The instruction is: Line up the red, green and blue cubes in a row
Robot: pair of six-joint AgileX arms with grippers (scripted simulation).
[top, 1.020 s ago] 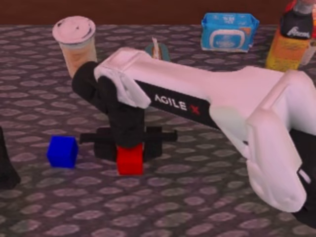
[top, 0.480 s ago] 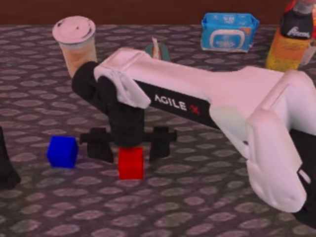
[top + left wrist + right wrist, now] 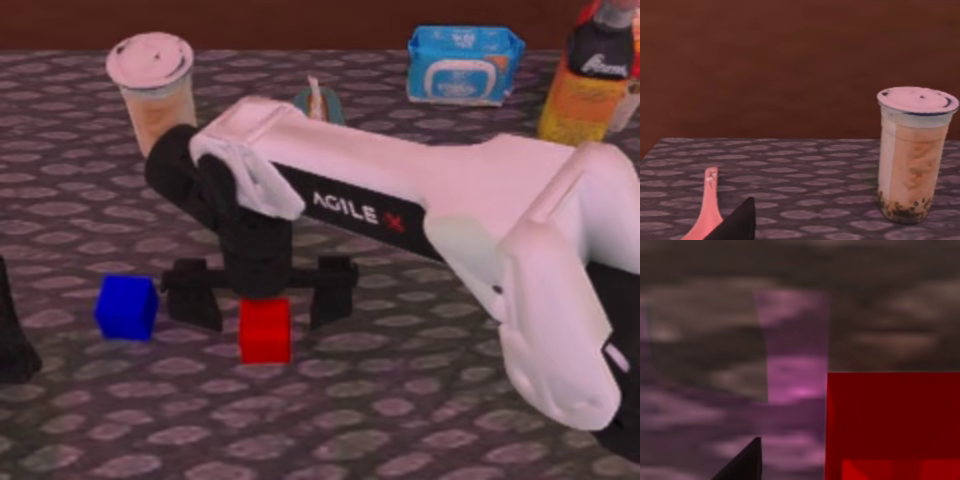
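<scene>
The red cube rests on the patterned table, left of the middle. My right gripper hangs just above and behind it, open, with one black finger on each side of the cube and clear of it. The right wrist view shows the red cube close up beside one dark fingertip. The blue cube sits to the left of the red one, a short gap away. The green cube is hidden. My left arm is parked at the table's left edge.
A lidded drink cup stands at the back left, also seen as the cup in the left wrist view near a pink spoon. A blue wipes pack and a bottle stand at the back right.
My right gripper's fingers have spread apart and let go of the red cube, which now sits on the table. The blue cube has not moved.
</scene>
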